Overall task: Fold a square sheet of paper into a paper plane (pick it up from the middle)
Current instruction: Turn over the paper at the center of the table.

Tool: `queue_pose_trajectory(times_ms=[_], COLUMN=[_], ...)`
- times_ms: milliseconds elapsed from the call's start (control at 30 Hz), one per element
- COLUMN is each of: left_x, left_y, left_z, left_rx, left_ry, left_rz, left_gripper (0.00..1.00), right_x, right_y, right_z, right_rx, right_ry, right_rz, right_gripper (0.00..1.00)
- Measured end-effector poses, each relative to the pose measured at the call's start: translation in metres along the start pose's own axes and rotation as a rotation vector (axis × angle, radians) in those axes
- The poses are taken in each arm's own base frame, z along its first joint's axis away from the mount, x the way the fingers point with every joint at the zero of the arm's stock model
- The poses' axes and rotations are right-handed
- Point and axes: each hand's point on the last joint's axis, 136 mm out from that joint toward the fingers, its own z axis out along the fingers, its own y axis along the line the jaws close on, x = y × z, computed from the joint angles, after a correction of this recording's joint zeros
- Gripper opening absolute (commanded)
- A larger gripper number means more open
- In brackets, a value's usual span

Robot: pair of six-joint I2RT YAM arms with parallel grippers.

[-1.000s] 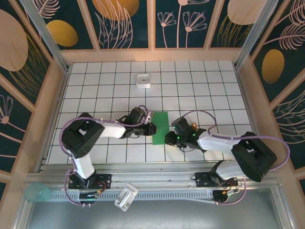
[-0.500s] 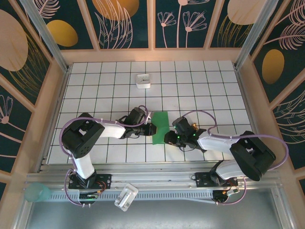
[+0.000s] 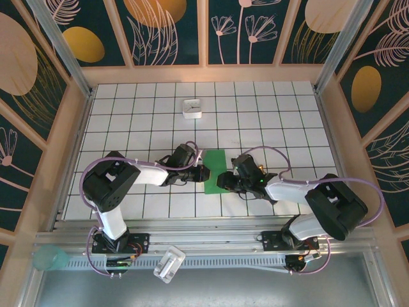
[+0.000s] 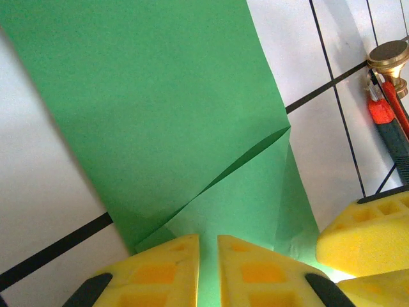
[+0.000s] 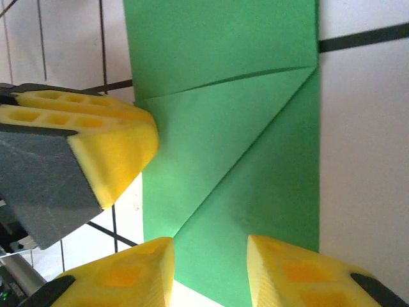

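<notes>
Small white box (image 3: 192,108), far tiles

The square sheet of paper (image 3: 215,171) is hemmed by the left gripper (image 3: 203,173) and right gripper (image 3: 222,182); open tiles lie beyond, up to the white box (image 3: 192,108).

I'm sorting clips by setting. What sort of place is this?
Probably a purpose-built robot test cell rather than a home or workshop: a white gridded tabletop, decorated panel walls on a metal frame, and two arms bolted to a rail, working on green paper.

left tool (image 4: 208,272) nearly closed, right tool (image 5: 209,272) parted
</notes>
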Motion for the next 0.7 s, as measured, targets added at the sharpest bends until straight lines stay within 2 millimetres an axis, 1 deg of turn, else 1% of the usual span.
queue_pose_trajectory(times_ms=[100,200,333,500,700], left_x=[0.0,0.0,0.0,0.0,0.0], left_y=[0.0,0.0,0.0,0.0,0.0], left_z=[0.0,0.0,0.0,0.0,0.0], left_rx=[0.0,0.0,0.0,0.0,0.002], left_ry=[0.0,0.0,0.0,0.0,0.002], left_rz=[0.0,0.0,0.0,0.0,-0.001], left_gripper=[0.17,0.17,0.17,0.17,0.17], right_x=[-0.002,-0.003,0.002,0.01,0.014], right_y=[0.001,-0.003,-0.018,-0.023,-0.024], right_z=[0.0,-0.001,-0.003,-0.011,-0.012], right_rx=[-0.013,0.001,0.091,0.144,0.167], right_ry=[-0.009,-0.012,0.005,0.015,0.009], right_rz=[-0.011,-0.016,-0.016,-0.025,-0.039], right_gripper=[0.36,0.38,0.39,0.4,0.4])
